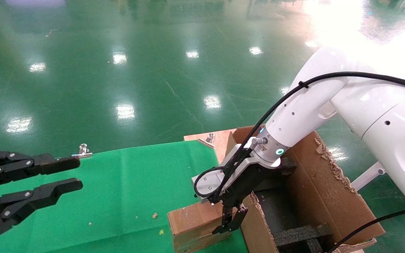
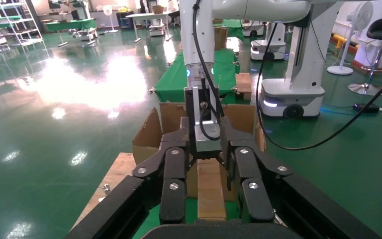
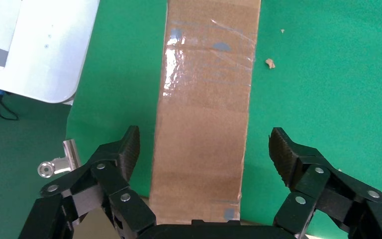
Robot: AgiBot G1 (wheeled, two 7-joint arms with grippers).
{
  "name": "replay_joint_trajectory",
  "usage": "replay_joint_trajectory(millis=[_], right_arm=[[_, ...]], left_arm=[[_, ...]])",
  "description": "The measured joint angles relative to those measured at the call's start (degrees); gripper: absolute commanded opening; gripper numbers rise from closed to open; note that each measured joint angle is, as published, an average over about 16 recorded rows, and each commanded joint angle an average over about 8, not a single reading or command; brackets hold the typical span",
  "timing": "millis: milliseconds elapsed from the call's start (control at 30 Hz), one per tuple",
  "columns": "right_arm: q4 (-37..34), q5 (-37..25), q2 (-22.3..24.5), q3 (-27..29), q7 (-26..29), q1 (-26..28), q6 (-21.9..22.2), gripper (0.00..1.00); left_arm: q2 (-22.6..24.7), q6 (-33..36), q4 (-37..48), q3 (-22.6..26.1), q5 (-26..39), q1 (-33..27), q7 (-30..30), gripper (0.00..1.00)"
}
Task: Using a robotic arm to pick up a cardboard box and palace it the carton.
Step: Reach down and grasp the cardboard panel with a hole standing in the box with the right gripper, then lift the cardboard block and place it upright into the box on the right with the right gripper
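The cardboard box (image 1: pixel 192 225), small and slim with shiny clear tape (image 3: pixel 204 114), lies on the green cloth right beside the carton (image 1: pixel 329 196). The white robotic arm's right gripper (image 1: pixel 230 219) hangs over the box's end nearest the carton. It is open (image 3: pixel 206 149), with one finger (image 3: pixel 129 149) on each side of the box and green cloth showing in both gaps. Nothing is held. My all-black left gripper (image 1: pixel 74 174) hovers nearly closed over the left of the cloth, far from the box. The left wrist view looks along the box (image 2: pixel 211 191) toward the carton (image 2: pixel 149 134).
Black foam blocks (image 1: pixel 301 233) sit inside the carton between its ragged flaps. The green cloth (image 1: pixel 125 189) covers the table, held by a metal clip (image 1: pixel 83 151) at its far edge. A wooden board (image 1: pixel 220 138) shows behind the carton. Small scraps dot the cloth.
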Motion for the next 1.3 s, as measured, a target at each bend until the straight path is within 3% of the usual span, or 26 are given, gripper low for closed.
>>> replay_joint_trajectory(millis=[900,1300], right_arm=[[0.7,0.7,0.6,1.1,0.4,-0.7,0.1,0.00],[2.1,5.3,2.9,0.2,1.9,2.6,0.2,0.00]], left_arm=[[0.0,0.0,0.0,0.0,0.0,0.0,0.0,1.00],[0.0,0.0,0.0,0.0,0.0,0.0,0.0,1.00]])
